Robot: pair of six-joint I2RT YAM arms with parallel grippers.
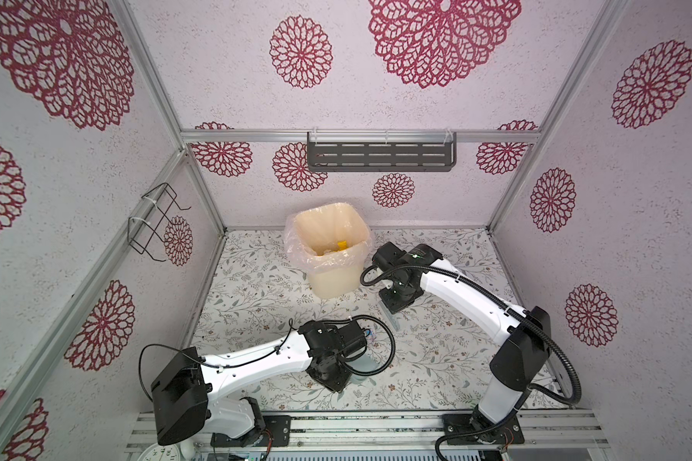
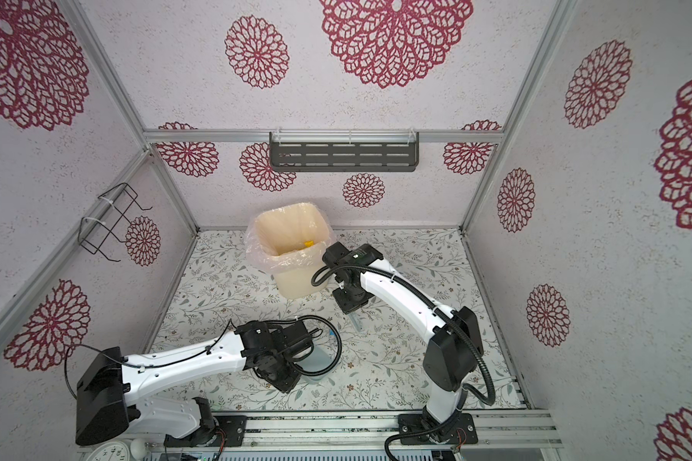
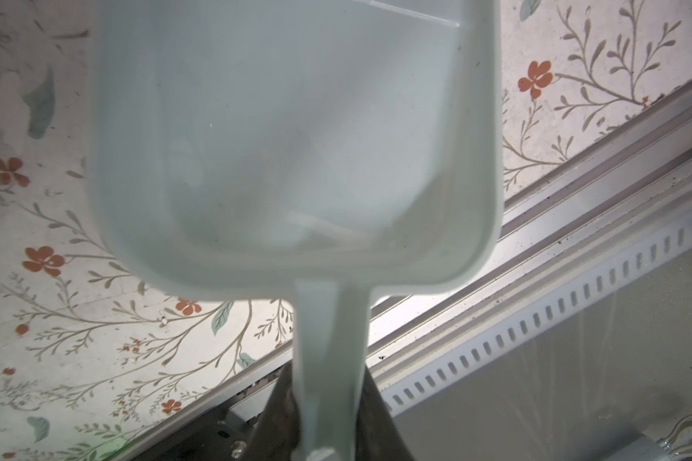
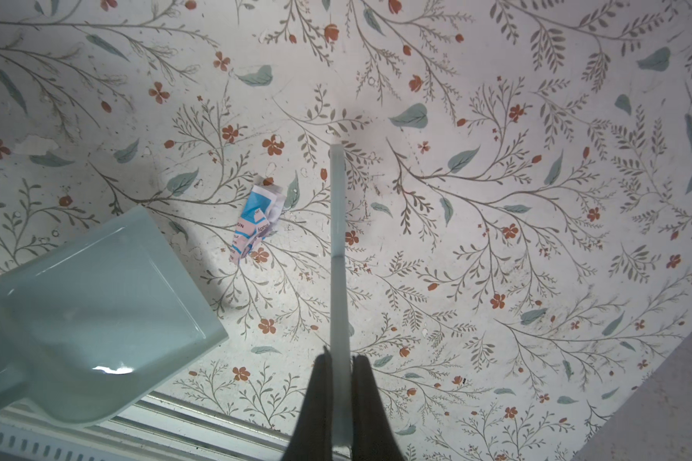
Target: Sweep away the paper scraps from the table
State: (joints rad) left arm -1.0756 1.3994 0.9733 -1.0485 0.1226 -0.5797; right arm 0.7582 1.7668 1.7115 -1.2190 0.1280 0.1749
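One crumpled paper scrap (image 4: 256,221), printed blue, white and pink, lies on the table (image 4: 496,191) between the dustpan's lip and the brush. My left gripper (image 3: 328,383) is shut on the handle of the pale blue dustpan (image 3: 296,139), whose pan holds nothing. In the right wrist view the dustpan (image 4: 88,319) sits low beside the scrap. My right gripper (image 4: 338,359) is shut on the thin pale brush (image 4: 337,239), seen edge-on, close to the scrap but apart from it. In both top views the brush (image 1: 390,319) points down from the right wrist.
A cream bin (image 1: 328,255) with a clear liner stands at the back of the table; a yellow scrap (image 1: 341,244) lies inside it. An aluminium rail (image 1: 376,423) runs along the front edge. Lilac walls enclose the other three sides.
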